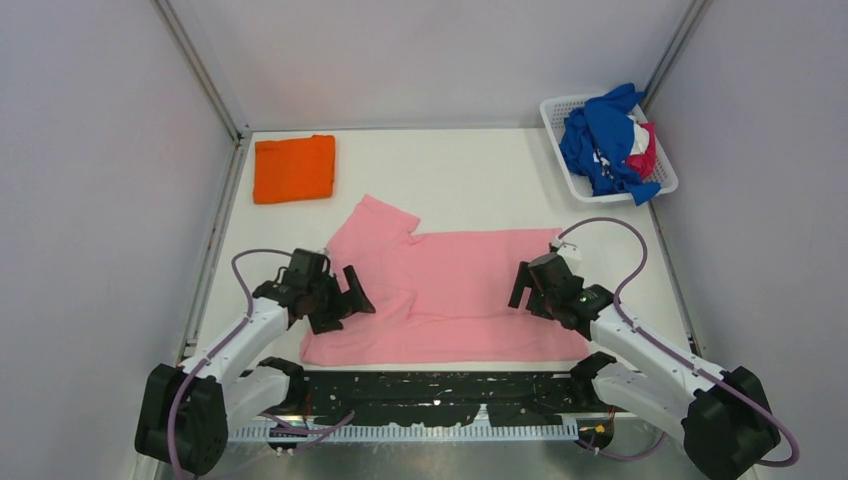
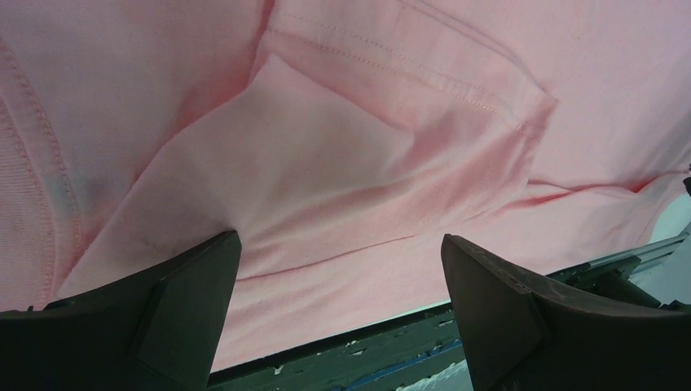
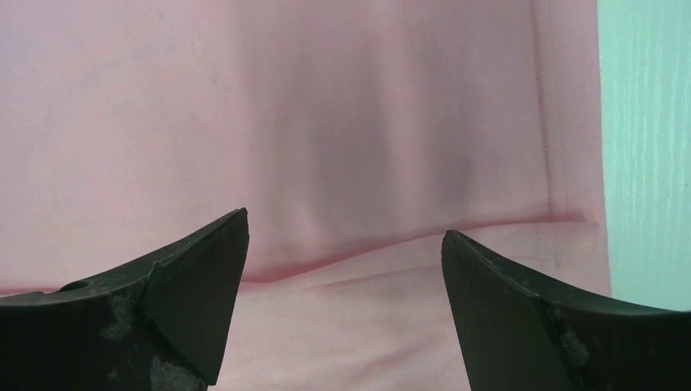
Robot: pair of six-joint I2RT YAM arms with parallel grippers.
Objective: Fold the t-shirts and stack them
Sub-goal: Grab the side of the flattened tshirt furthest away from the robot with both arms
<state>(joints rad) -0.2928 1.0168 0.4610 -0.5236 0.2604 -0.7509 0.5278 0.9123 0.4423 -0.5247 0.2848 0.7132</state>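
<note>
**Left arm**: white link shells, black joint housings and a bulky black base block. A mauve cable loops from base to wrist.
**Left gripper**: black, with two matte, wedge-shaped fingers that have smooth faces.
**Right arm**: the same white-and-black build with a black base block. A mauve cable arches over the wrist, and a small green light sits on the wrist housing.
**Right gripper**: black, with wedge-shaped fingers that are scuffed and flecked grey.
</note>
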